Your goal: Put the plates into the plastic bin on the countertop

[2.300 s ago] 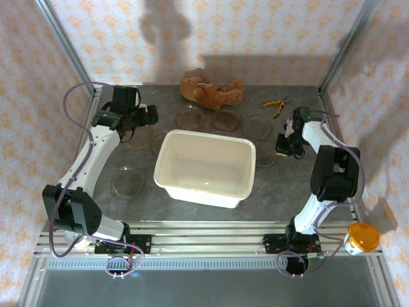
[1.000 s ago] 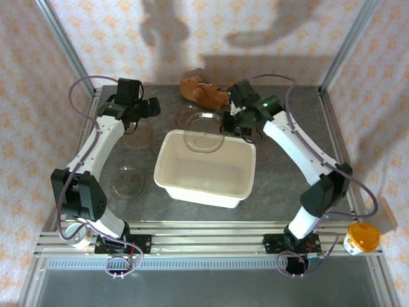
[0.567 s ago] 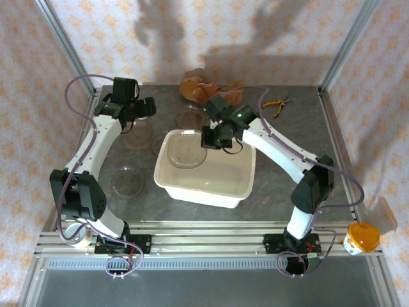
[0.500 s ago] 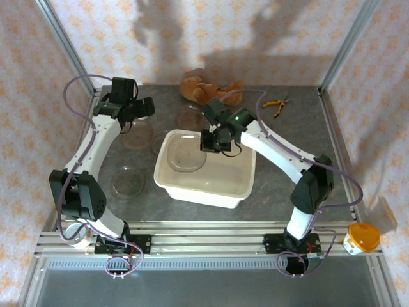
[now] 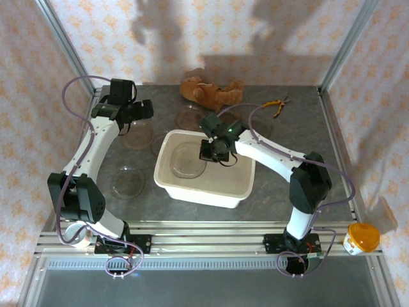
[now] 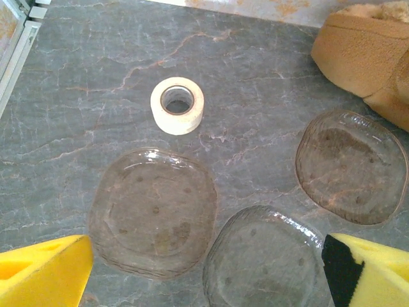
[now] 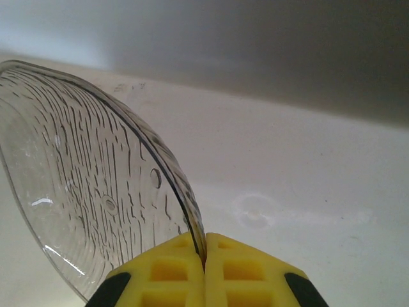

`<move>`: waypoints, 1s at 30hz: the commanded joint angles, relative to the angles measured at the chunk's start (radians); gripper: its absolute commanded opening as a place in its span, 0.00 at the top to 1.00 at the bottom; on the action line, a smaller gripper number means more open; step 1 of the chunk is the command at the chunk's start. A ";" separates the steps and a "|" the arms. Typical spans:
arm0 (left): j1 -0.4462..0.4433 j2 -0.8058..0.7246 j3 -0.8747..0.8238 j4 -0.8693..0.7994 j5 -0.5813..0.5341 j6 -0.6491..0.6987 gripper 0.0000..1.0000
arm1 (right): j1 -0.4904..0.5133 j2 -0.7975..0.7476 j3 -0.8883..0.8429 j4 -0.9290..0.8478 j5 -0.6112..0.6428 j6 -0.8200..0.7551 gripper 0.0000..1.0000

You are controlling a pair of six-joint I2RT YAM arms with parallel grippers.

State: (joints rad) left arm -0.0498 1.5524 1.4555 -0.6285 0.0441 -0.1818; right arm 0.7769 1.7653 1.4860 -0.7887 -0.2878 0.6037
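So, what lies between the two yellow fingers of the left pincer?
In the left wrist view, one plate and a second plate lie side by side on the countertop, below the gap of the open left pincer.

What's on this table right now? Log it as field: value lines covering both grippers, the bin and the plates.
right gripper: shut on the rim of a plate
held plate: inside the plastic bin; contact with its floor unclear
left gripper: open, above the countertop
below left gripper: three plates, lying flat
another plate: on the countertop, left of the bin
tape roll: beside the three plates
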 commanded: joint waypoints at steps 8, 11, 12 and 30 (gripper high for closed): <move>0.007 -0.031 -0.081 -0.074 0.015 -0.004 0.05 | 0.007 0.040 -0.006 0.029 0.127 -0.044 1.00; 0.008 -0.035 -0.106 -0.075 0.054 -0.021 0.06 | 0.007 0.047 0.035 0.005 0.137 -0.100 1.00; 0.007 -0.035 -0.111 -0.078 0.065 -0.026 0.06 | 0.007 0.048 0.045 -0.001 0.136 -0.110 1.00; -0.006 0.021 -0.109 -0.297 0.200 -0.051 0.36 | 0.005 0.059 0.155 -0.140 0.130 -0.173 1.00</move>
State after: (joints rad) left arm -0.0505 1.5604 1.3396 -0.8410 0.2066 -0.2379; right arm 0.7811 1.8263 1.6096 -0.8696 -0.2047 0.4644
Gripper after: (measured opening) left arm 0.648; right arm 0.050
